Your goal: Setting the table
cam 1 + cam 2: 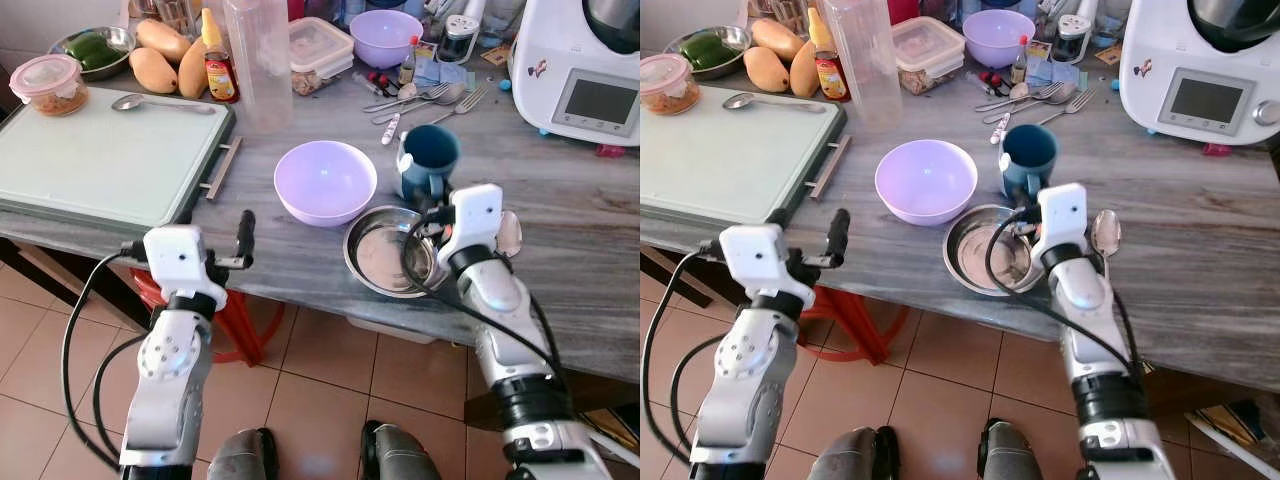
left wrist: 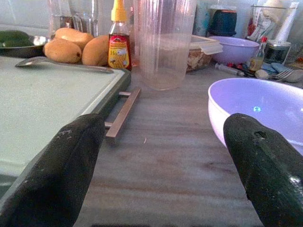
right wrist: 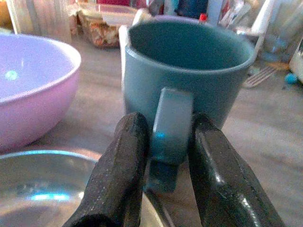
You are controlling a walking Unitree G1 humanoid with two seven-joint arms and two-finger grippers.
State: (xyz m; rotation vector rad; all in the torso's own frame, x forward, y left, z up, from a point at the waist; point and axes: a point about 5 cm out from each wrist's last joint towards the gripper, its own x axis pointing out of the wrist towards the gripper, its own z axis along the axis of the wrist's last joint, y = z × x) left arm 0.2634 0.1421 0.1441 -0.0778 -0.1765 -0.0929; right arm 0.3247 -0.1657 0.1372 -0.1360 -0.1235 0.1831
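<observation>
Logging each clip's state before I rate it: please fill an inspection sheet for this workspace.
Surface: grey wood-grain table, crowded at the back.
Job's things: blue ceramic mug; lilac plastic bowl; round steel dish at the table's near edge; steel spoon beside it.
Clutter: pale green tray carrying a spoon and a pink-lidded tub; mangoes; sauce bottle; clear plastic jug; loose cutlery; white kitchen machine.
Grippers: right gripper closed on the mug's handle; left gripper open, near the tray's corner, holding nothing.
Cables: black cables loop along both arms.
Surroundings: tiled floor; red stool under the table.
</observation>
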